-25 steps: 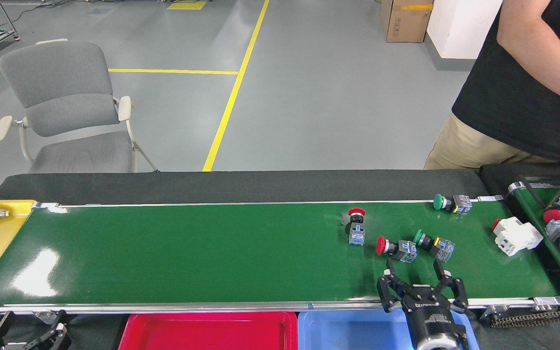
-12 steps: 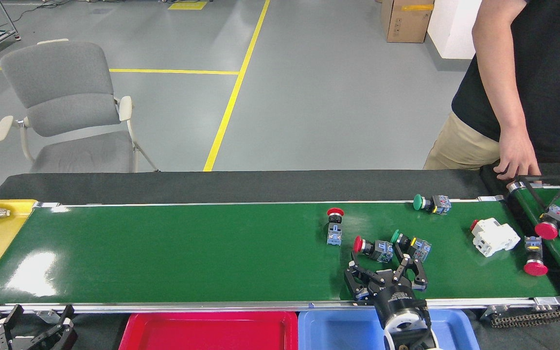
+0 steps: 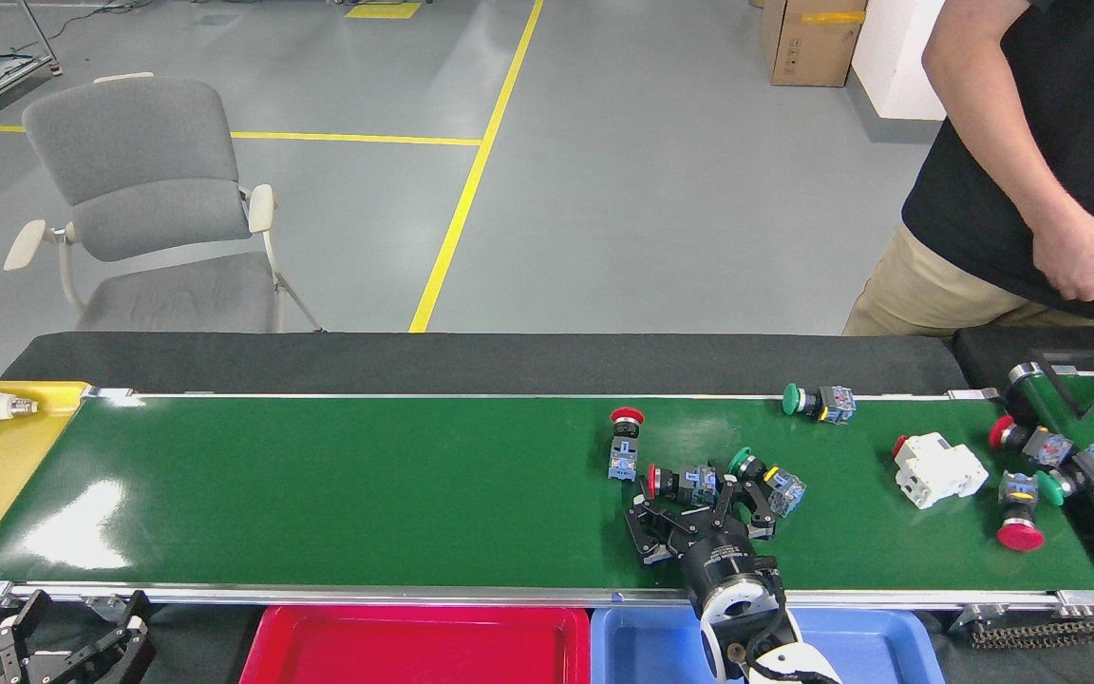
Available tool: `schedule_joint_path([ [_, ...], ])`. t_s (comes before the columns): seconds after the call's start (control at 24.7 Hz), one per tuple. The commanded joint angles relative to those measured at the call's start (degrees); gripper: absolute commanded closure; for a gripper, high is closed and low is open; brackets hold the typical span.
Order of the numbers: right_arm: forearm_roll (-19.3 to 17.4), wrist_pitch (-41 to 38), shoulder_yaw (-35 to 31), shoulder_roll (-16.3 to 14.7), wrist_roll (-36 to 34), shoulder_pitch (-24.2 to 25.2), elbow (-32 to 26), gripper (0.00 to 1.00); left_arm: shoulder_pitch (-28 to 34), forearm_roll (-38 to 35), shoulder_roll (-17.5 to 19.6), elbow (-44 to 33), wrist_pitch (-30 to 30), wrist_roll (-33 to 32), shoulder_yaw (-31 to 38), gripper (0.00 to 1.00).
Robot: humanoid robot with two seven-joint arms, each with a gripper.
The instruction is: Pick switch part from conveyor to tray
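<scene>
Right, red-capped switch part point(image 3: 678, 483) (blue base) lying sideways on conveyor point(image 3: 338, 494), right tool point(image 3: 699, 503) closing on it.

The right black claw point(image 3: 699, 508) was closing over the long glossy green conveyor point(image 3: 367, 494), just at six o'clock of a red-capped switch part point(image 3: 675, 483).

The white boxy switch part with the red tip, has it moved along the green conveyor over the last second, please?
Yes. The white boxy switch part has travelled leftward, away from the conveyor's right end roller; the camera shifted slightly too.
</scene>
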Motion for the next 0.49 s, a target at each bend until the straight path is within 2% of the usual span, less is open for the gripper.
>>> schedule_joint_path([
  [0.0,0.0,-0.6,0.3,0.2,0.2,-0.3,-1.8,0.90,-0.4,-0.1,0.8,-0.5,0.2,0.2,0.2,0.00],
  [0.16,0.0,-0.7,7.2,0.0,0.1,2.2,-8.3,0.91,-0.3,0.0,0.8,-0.5,0.2,0.2,0.2,0.00],
  [0.24,0.1,-0.8,13.3,-0.3,0.0,4.4,-13.2,0.90,-0.3,0.0,0.7,-0.6,0.2,0.2,0.3,0.00],
  [0.28,0.2,-0.8,17.5,-0.4,-0.1,5.2,-14.7,0.85,-0.3,0.0,0.7,-0.6,0.2,0.3,0.3,0.00],
  [0.32,0.2,-0.8,21.2,-0.5,-0.5,5.5,-15.5,0.69,-0.3,0.0,0.7,-0.6,0.2,0.3,0.2,0.00],
  [0.36,0.2,-0.8,25.0,-0.9,-1.6,5.6,-15.6,0.20,-0.3,0.0,0.7,-0.6,0.2,0.2,0.2,0.00],
  [0.4,0.2,-0.7,27.3,-1.2,-2.8,5.6,-15.6,0.00,-0.3,0.0,0.7,-0.7,0.2,0.2,0.1,0.00],
  [0.44,0.2,-0.8,29.2,-1.3,-3.7,5.5,-15.6,0.00,-0.3,0.0,0.8,-0.9,0.2,0.3,0.0,0.00],
])
